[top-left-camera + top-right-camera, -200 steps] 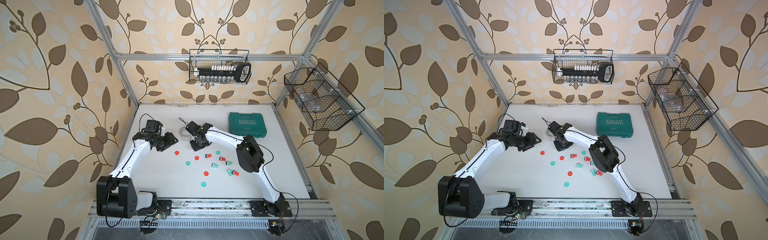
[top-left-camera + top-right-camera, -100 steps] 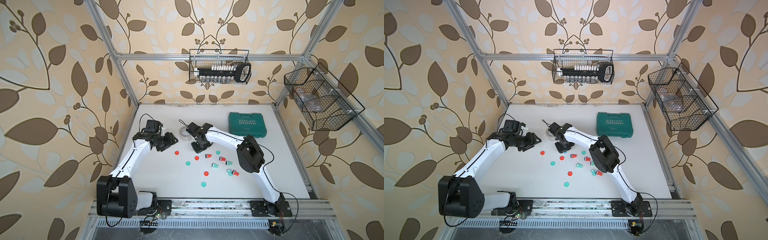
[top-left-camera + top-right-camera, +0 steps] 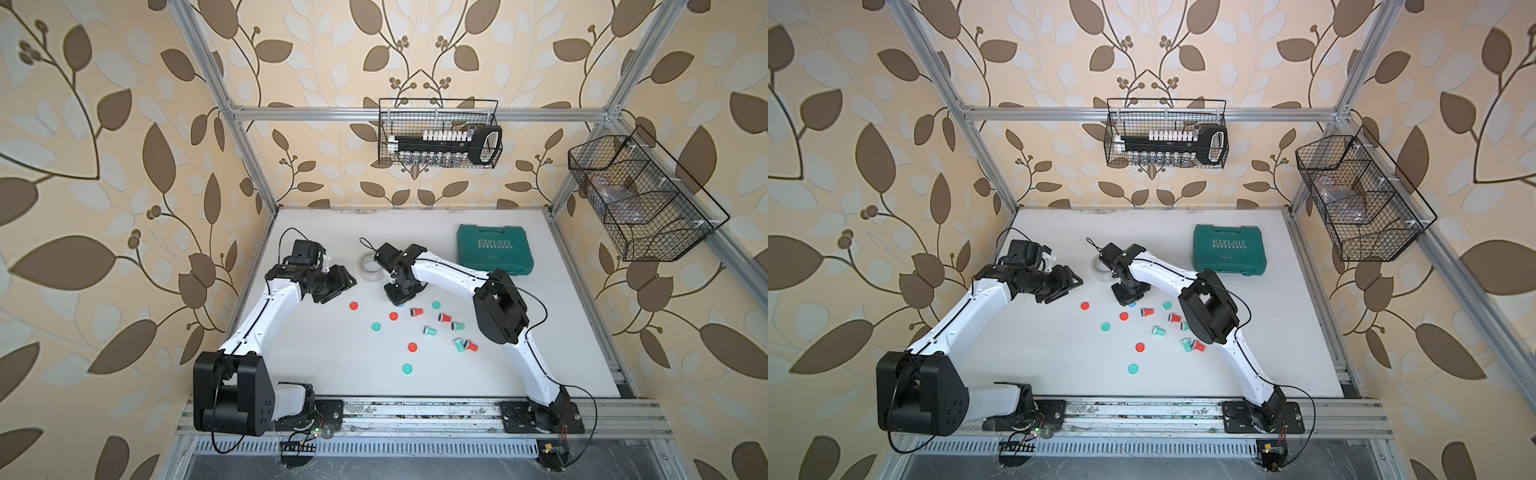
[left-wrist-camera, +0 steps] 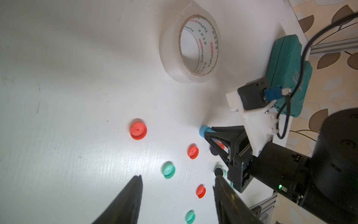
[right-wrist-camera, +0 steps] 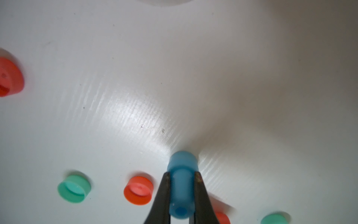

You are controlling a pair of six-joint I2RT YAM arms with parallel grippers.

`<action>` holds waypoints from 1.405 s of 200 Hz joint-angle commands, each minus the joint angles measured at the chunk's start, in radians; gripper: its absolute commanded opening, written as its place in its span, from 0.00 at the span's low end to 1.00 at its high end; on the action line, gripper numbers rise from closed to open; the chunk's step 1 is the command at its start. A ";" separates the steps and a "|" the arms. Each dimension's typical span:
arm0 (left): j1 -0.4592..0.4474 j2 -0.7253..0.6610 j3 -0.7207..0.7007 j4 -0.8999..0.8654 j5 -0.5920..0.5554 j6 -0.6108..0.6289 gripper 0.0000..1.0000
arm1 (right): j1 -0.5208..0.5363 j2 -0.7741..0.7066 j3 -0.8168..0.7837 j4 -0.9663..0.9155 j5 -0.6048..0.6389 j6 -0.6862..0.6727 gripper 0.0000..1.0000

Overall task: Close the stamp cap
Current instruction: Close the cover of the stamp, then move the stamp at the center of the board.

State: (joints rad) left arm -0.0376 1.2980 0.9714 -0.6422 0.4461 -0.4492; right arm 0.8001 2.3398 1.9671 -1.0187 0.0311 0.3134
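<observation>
My right gripper [image 5: 182, 174] is shut on a small blue stamp [image 5: 181, 195], which stands upright. The stamp's wider blue cap [image 5: 183, 161] sits on its lower end, against the white table. In both top views this gripper [image 3: 399, 297] [image 3: 1128, 297] points straight down, and only a sliver of blue shows under it. In the left wrist view the blue stamp [image 4: 204, 131] pokes out from the right gripper's black fingers. My left gripper [image 4: 177, 195] hovers open and empty to the left, in a top view [image 3: 347, 286], apart from the stamp.
Loose red caps [image 3: 353, 306] and green caps [image 3: 376, 327], plus red stamps [image 3: 416, 311] and green stamps [image 3: 430, 331], lie scattered right of and in front of the blue stamp. A clear tape roll [image 3: 370, 268] lies just behind it. A green toolbox [image 3: 494, 253] sits at the back right.
</observation>
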 commanded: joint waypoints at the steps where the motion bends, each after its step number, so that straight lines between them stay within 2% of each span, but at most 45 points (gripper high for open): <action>1: 0.007 -0.001 0.018 -0.013 0.019 0.011 0.62 | 0.000 0.177 -0.110 -0.048 -0.023 0.010 0.00; 96: 0.006 0.003 0.018 -0.015 0.016 0.011 0.62 | 0.016 0.251 -0.146 -0.010 0.004 0.038 0.00; 165: 0.007 0.004 0.015 -0.012 0.019 0.009 0.62 | 0.060 0.293 -0.142 0.045 -0.076 -0.011 0.00; 182: 0.007 0.003 0.014 -0.013 0.019 0.009 0.62 | 0.054 0.274 -0.172 0.076 -0.080 0.001 0.00; 224: 0.007 0.006 0.013 -0.010 0.020 0.009 0.62 | 0.002 0.239 -0.197 0.021 0.017 0.050 0.00; 281: 0.007 0.012 0.016 -0.010 0.023 0.009 0.62 | -0.025 0.167 -0.124 -0.084 -0.026 0.001 0.00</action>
State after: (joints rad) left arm -0.0376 1.3109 0.9714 -0.6441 0.4465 -0.4492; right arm 0.8036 2.3383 1.9354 -0.8562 -0.0048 0.3351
